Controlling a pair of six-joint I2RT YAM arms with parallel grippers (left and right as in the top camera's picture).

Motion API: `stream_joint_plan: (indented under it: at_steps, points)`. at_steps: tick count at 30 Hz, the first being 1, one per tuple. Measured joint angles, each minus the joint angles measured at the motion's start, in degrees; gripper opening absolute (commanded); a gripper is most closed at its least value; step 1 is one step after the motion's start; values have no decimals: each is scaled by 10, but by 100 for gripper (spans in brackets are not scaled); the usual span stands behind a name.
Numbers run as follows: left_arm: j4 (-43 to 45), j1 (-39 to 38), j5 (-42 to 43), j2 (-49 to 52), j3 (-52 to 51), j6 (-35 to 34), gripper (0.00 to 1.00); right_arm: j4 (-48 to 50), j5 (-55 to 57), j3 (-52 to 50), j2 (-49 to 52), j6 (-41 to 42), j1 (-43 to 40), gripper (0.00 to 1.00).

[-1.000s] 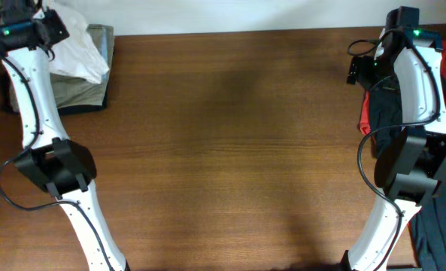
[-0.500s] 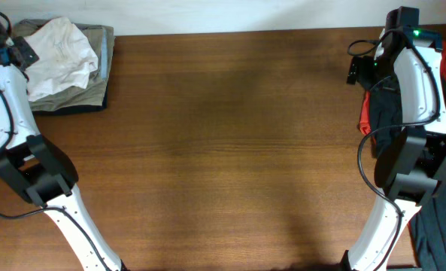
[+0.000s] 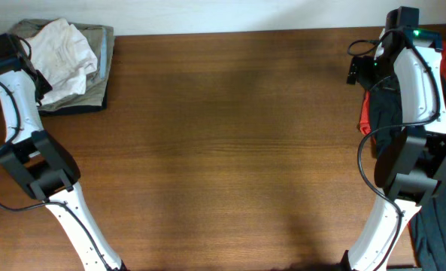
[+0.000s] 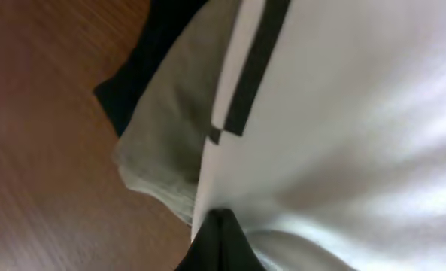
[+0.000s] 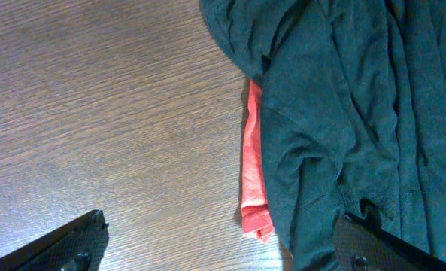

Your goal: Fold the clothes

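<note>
- Brown wooden table point(image 3: 230, 135) stretches between two white arms.
- White shirt point(image 3: 65, 49) lies crumpled on khaki trousers point(image 3: 95, 84) at the table's far-left corner.
- Left gripper point(image 4: 219, 239) is clenched on the shirt's edge at that corner.
- Right gripper point(image 5: 223, 245) is spread wide and released, over a dark garment point(image 5: 343, 113) and a red garment point(image 5: 253, 150) at the table's far-right edge.
</note>
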Motion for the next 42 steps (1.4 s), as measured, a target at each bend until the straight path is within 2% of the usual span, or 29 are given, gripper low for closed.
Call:
stream_joint_plan:
  at_steps: [3,6,10,15,18,21,22,23,25,26,27,31,34,38,40,42]
  points:
    - [-1,-18,10,-56,8,-18,1,0,0,0,0,0,0,99]
    - [-31,-50,66,-104,24,-30,1,0,0,0,0,0,0,99]
    - [-39,-89,109,-106,-33,-45,1,0,0,0,0,0,0,99]
    - [3,-93,131,-75,-129,-60,0,0,0,0,0,0,0,99]
    - [43,-90,195,-73,-138,-59,0,0,0,0,0,0,0,99]
    - [26,-89,259,-73,-123,-47,0,0,0,0,0,0,0,99]
    - [16,-89,267,-73,-117,-47,4,0,0,0,0,0,0,99]
    - [4,-89,281,-76,-106,-45,14,0,0,0,0,0,0,99]
    - [-9,-90,289,-96,-105,-43,16,0,0,0,0,0,0,99]
    - [-26,-91,296,-118,-105,-40,29,0,0,0,0,0,0,99]
    - [-39,-91,299,-141,-104,-40,99,0,0,0,0,0,0,99]
    - [-120,-91,308,-256,-97,-16,99,0,0,0,0,0,0,99]
    - [-227,-91,310,-328,-93,-4,99,0,0,0,0,0,0,99]
    - [-327,-91,310,-416,-93,0,99,0,0,0,0,0,0,99]
    - [-368,-97,310,-456,-91,0,99,-1,0,0,0,0,0,99]
    - [-372,-126,310,-477,-94,5,99,0,0,0,0,0,0,99]
